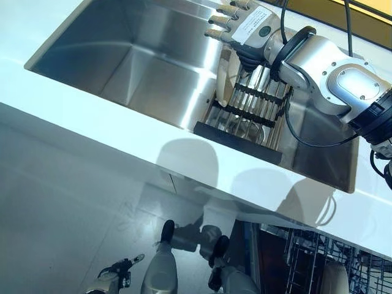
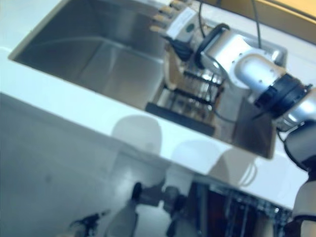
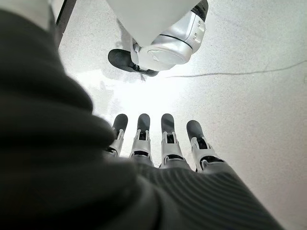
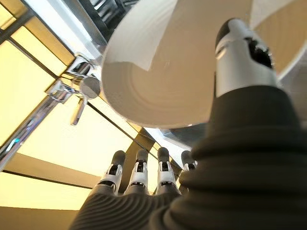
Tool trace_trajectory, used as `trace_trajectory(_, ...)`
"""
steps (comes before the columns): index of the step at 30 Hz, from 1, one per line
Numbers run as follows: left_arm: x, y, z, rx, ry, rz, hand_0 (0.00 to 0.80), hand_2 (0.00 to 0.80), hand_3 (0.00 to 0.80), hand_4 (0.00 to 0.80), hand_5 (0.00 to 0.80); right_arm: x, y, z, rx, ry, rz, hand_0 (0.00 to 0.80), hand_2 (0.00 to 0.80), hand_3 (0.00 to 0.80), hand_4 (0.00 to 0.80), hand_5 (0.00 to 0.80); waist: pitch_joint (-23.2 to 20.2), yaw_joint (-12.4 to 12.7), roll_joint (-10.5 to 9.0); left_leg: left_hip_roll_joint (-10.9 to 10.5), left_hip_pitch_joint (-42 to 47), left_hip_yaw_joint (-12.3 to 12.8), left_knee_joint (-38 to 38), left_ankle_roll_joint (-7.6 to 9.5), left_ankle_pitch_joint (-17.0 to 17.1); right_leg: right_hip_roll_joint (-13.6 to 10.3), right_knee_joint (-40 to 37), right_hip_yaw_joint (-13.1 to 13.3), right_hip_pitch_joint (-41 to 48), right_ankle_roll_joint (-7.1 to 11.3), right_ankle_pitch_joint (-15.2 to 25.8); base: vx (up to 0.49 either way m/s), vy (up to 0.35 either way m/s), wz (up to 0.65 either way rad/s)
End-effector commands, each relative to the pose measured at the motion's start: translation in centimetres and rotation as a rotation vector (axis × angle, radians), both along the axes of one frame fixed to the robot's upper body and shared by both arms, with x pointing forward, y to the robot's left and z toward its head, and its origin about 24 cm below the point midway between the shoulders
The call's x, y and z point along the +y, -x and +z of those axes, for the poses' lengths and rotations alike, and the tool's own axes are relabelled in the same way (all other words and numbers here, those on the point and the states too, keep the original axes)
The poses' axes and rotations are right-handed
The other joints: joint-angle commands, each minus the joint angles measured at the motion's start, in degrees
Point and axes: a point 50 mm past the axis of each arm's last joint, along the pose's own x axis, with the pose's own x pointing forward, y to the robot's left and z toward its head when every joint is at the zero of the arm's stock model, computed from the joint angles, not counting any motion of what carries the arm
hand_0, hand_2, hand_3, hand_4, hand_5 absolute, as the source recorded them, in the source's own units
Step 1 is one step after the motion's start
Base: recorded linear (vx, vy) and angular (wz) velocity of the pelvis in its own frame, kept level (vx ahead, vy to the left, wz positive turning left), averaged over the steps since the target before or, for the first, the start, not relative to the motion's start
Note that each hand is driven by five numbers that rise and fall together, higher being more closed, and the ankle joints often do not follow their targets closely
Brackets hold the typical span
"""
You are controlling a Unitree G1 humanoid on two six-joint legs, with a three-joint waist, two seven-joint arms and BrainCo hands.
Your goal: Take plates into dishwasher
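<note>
A cream plate (image 1: pixel 223 79) stands on edge at the left end of a dark dish rack (image 1: pixel 251 107) in the right part of the steel sink (image 1: pixel 141 55). My right hand (image 1: pixel 242 24) hovers just above the plate and rack with its fingers straight and spread. In the right wrist view the plate (image 4: pixel 163 72) fills the space between my thumb (image 4: pixel 240 52) and my straight fingers (image 4: pixel 139 172), which do not curl round it. My left hand (image 1: pixel 116 272) hangs low near the floor, open and empty, with its fingers (image 3: pixel 168 139) straight.
A white counter (image 1: pixel 92 116) runs along the sink's near edge. The open dishwasher with its wire rack (image 1: pixel 312 260) shows below the counter at the lower right. A faucet (image 4: pixel 72 91) stands beyond the sink.
</note>
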Motion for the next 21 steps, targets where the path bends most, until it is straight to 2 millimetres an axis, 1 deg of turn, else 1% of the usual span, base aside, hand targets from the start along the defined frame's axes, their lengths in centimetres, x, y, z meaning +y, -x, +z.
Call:
trace_trajectory(1,0.5,0.8,-0.2,0.030,0.002,0.016,0.000,0.000,0.000,0.000,0.000,1.0,1.2,3.1,-0.124,0.063,0.009,0.000,0.000,0.000,0.000,0.000,1.13,0.94,-2.75,-1.79,-0.92,0.24,-1.47,1.40,-0.82,-2.90,-0.07,1.69,0.42,4.99,0.31,0.022,0.002,0.11)
trace_trajectory(5,0.5,0.8,-0.2,0.029,0.002,0.024,0.000,0.000,0.000,0.000,0.000,1.5,1.3,3.0,-0.133,0.105,0.002,0.000,0.000,0.000,0.000,0.000,1.61,1.24,-2.94,-1.77,-1.05,0.13,-1.47,1.43,-0.78,-2.93,-0.07,1.47,0.35,5.05,0.43,0.010,0.001,0.03)
trace_trajectory(9,0.5,0.7,-0.2,0.024,0.008,0.033,0.000,0.000,0.000,0.000,0.000,1.8,1.2,2.7,-0.130,0.184,-0.038,0.000,0.000,0.000,0.000,0.000,2.01,1.47,-3.07,-1.73,-1.30,0.04,-1.47,1.45,-0.74,-2.92,-0.07,1.32,0.20,5.09,0.45,0.000,0.000,0.00)
trace_trajectory(14,0.6,0.7,-0.1,0.017,0.008,0.042,0.000,0.000,0.000,0.000,0.000,1.4,0.8,2.3,-0.097,0.235,-0.126,0.000,0.000,0.000,0.000,0.000,2.48,1.67,-3.40,-1.60,-1.56,0.03,-1.47,1.42,-0.67,-2.88,-0.07,1.14,0.04,5.15,0.57,0.000,0.000,0.00)
trace_trajectory(19,0.7,0.7,-0.1,0.011,0.007,0.045,0.000,0.000,0.000,0.000,0.000,0.4,-0.1,1.7,-0.048,0.273,-0.265,0.000,0.000,0.000,0.000,0.000,2.83,1.79,-3.56,-1.54,-1.64,0.07,-1.47,1.40,-0.63,-2.95,-0.07,1.07,-0.01,5.19,0.60,0.000,0.000,0.00)
trace_trajectory(20,0.7,0.7,-0.1,0.010,0.007,0.046,0.000,0.000,0.000,0.000,0.000,0.0,-0.4,1.5,-0.039,0.281,-0.291,0.273,0.273,0.273,0.273,0.273,2.99,1.83,-3.62,-1.51,-1.61,0.12,-1.47,1.40,-0.63,-2.96,-0.07,1.05,0.03,5.21,0.62,0.000,0.000,0.00)
trace_trajectory(21,0.7,0.7,0.0,0.008,0.007,0.046,0.000,0.000,0.000,0.000,0.000,-0.3,-0.7,1.3,-0.038,0.289,-0.313,0.414,0.414,0.414,0.414,0.414,3.08,1.86,-3.61,-1.47,-1.64,0.16,-1.47,1.40,-0.56,-2.98,-0.07,0.99,0.00,5.20,0.68,0.000,0.000,0.00)
